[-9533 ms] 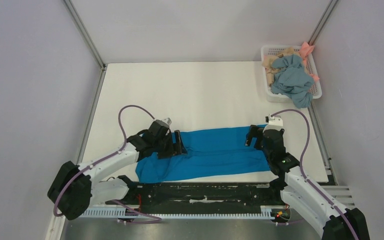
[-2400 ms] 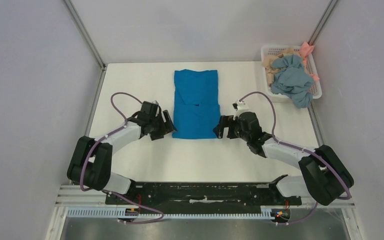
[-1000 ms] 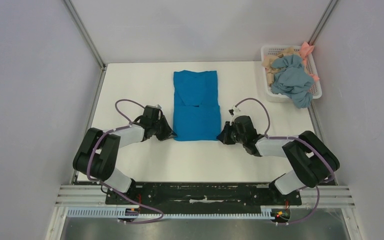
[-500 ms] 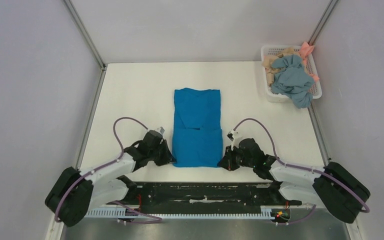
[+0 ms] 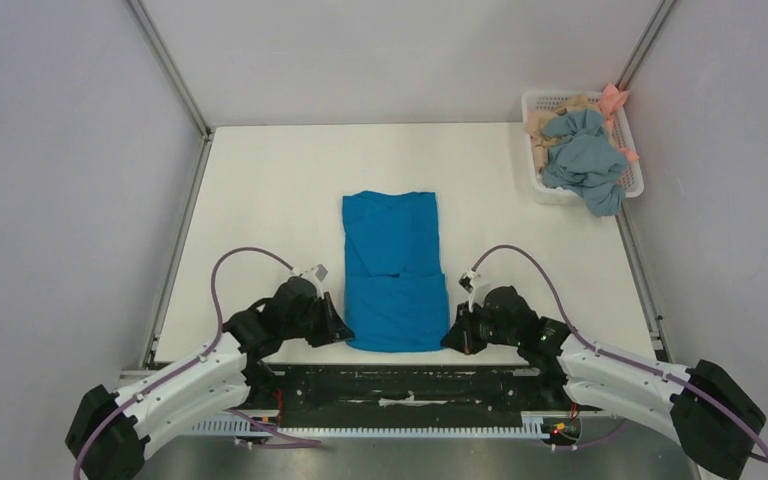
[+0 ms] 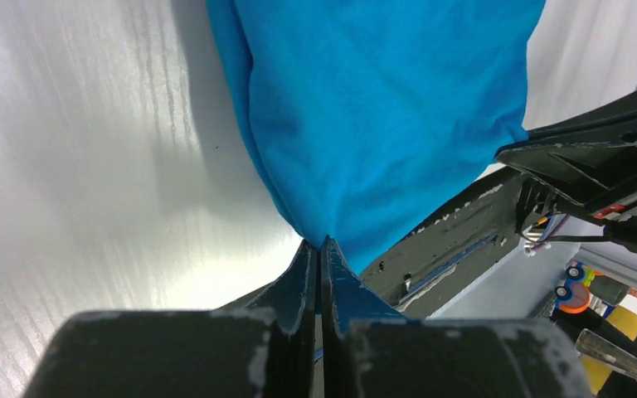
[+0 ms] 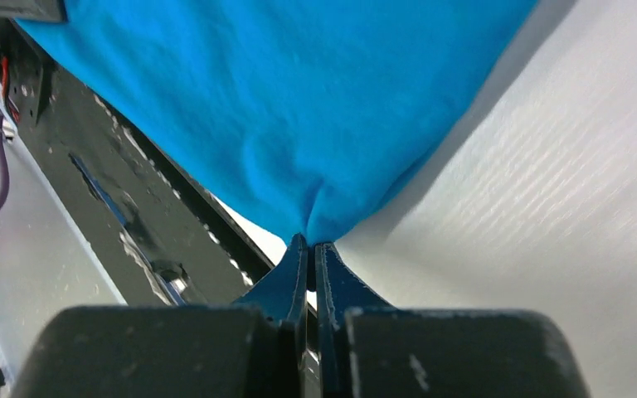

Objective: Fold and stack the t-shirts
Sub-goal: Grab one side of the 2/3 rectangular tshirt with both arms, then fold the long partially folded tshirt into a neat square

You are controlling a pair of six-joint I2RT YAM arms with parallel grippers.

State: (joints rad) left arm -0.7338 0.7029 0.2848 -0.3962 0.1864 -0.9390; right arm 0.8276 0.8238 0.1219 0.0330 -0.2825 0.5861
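The folded shirt (image 5: 393,270) lies on the table (image 5: 260,180), at its near edge. The left gripper (image 6: 322,249) and right gripper (image 7: 311,245) each pinch a near corner. The far-right basket (image 5: 557,95) holds crumpled clothes (image 5: 582,155), perhaps several.

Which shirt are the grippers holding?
The bright blue shirt on the table: left gripper and right gripper pinch its near corners. Other shirts lie bunched in the basket.
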